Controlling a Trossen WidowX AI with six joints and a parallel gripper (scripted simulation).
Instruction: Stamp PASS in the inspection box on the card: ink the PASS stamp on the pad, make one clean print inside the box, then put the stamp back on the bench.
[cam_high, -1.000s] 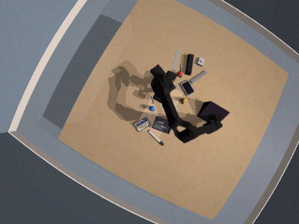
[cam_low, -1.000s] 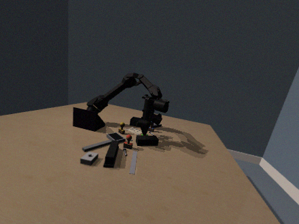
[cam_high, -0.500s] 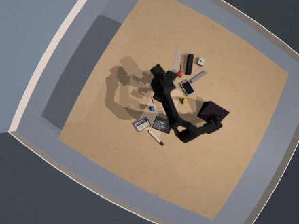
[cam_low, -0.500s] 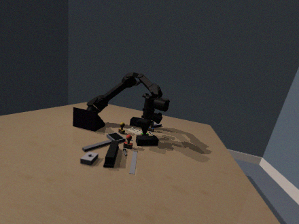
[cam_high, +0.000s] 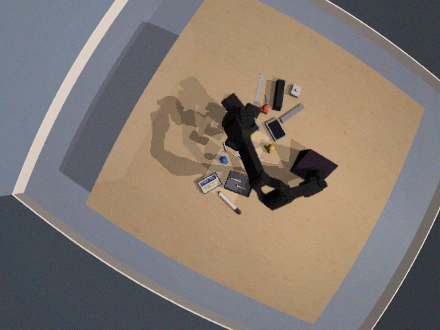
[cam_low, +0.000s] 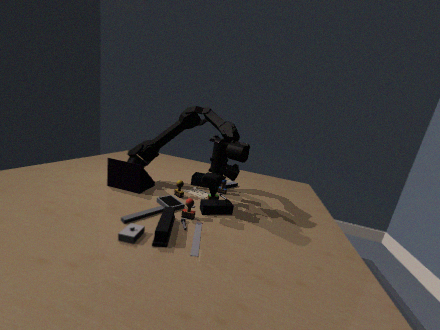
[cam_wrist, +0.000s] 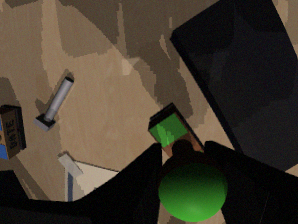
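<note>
One green-knobbed stamp (cam_wrist: 192, 192) is gripped at its neck by the gripper (cam_wrist: 182, 149) (cam_low: 213, 192), beside a large black block (cam_wrist: 240, 75) (cam_low: 216, 207). Outward from it lie the red-knobbed stamp (cam_high: 265, 108) (cam_low: 189, 208), the ink pad (cam_high: 275, 129) (cam_low: 170, 202) and the black stapler (cam_high: 279, 95) (cam_low: 164, 227).

dim exterior view, hard shadows, curved top-view edges
</note>
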